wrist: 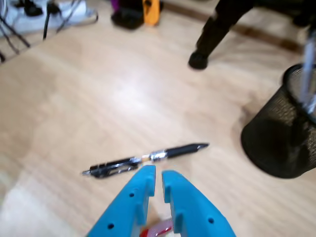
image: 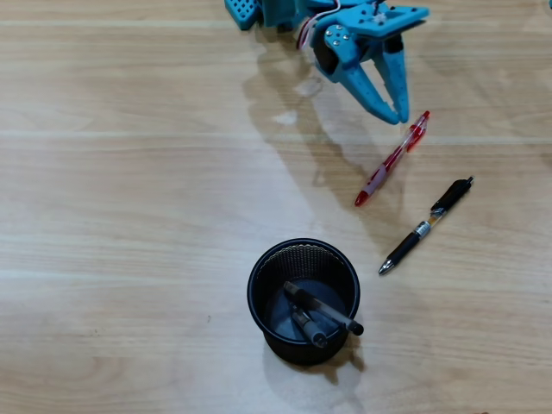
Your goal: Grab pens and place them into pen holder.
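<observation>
A black wire-mesh pen holder [image: 253, 289] [wrist: 276, 133] stands on the wooden table with two pens [image: 323, 311] leaning inside it. A red-and-white pen [image: 392, 159] lies slanted on the table, its upper end just under my blue gripper [image: 400, 116] [wrist: 159, 173]. Only a red sliver of that pen [wrist: 159, 230] shows below the fingers in the wrist view. A black-and-silver pen [image: 427, 226] [wrist: 148, 158] lies beyond it, apart from the gripper. The jaws stand almost together, a thin gap between them, and hold nothing.
The arm's blue body [image: 259, 10] sits at the top edge of the overhead view. In the wrist view a white power strip with cables [wrist: 49, 12], an orange object [wrist: 151, 10] and a dark stand leg [wrist: 212, 39] lie at the far side.
</observation>
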`<control>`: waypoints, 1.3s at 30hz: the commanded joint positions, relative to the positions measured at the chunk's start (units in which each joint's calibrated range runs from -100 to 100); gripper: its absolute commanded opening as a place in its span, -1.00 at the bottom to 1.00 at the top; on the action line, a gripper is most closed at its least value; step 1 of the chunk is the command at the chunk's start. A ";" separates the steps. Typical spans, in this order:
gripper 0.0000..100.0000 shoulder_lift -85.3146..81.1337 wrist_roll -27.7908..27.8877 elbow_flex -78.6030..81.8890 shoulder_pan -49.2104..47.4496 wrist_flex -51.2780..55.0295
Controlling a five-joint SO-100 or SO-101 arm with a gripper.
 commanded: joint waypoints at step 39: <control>-0.96 34.03 -23.76 -61.30 -9.45 73.91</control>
